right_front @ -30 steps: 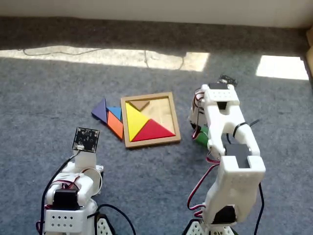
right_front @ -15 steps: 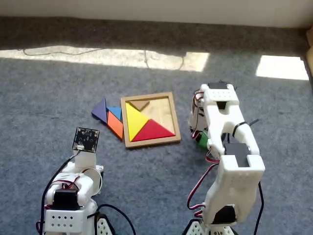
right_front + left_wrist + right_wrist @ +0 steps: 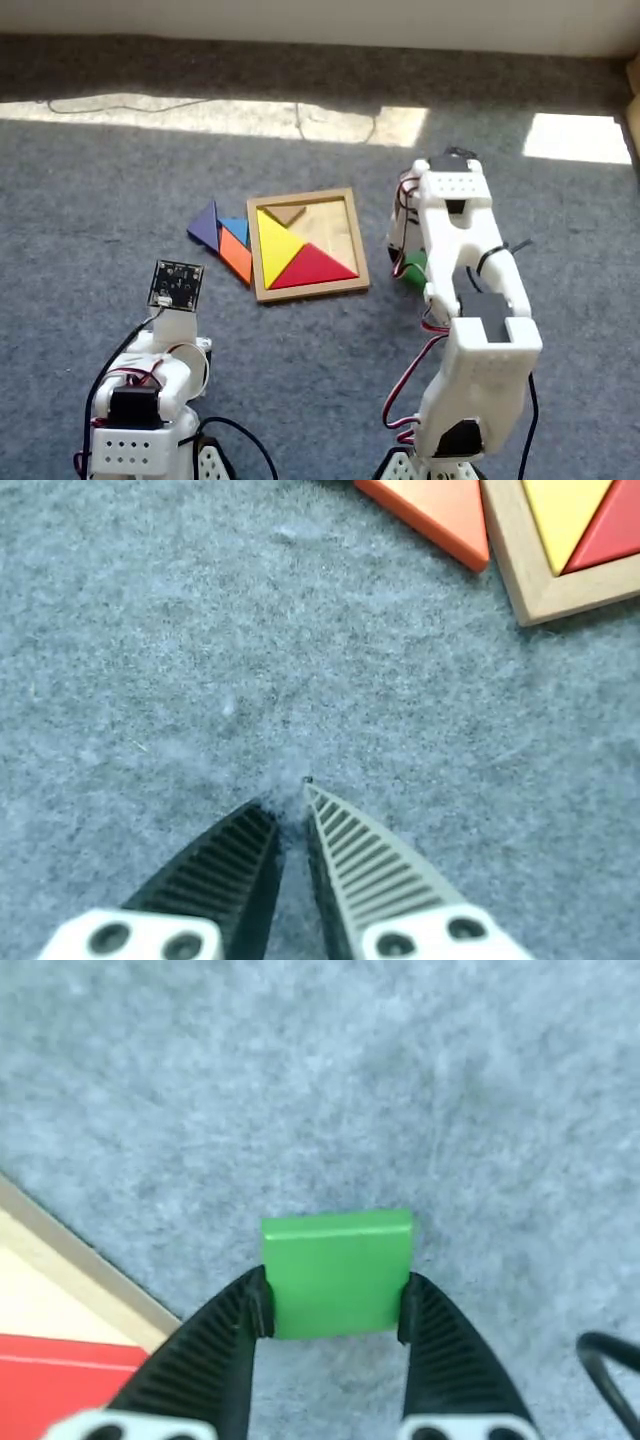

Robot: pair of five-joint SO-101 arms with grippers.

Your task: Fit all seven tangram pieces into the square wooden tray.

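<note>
Right gripper point(image 3: 334, 1302) pinches green square piece point(image 3: 337, 1272) by opposite edges; piece over carpet point(image 3: 450, 1080), just beside wooden tray point(image 3: 85, 1260). Left gripper point(image 3: 288, 802) pressed together, holding nothing, above carpet near orange piece point(image 3: 430, 510).

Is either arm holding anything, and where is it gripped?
The right end effector pinches the green square piece by two opposite edges; the left end effector holds nothing.

Three loose pieces point(image 3: 225, 240) lie left of the tray point(image 3: 310, 291), the square piece point(image 3: 411, 268) right of it.
</note>
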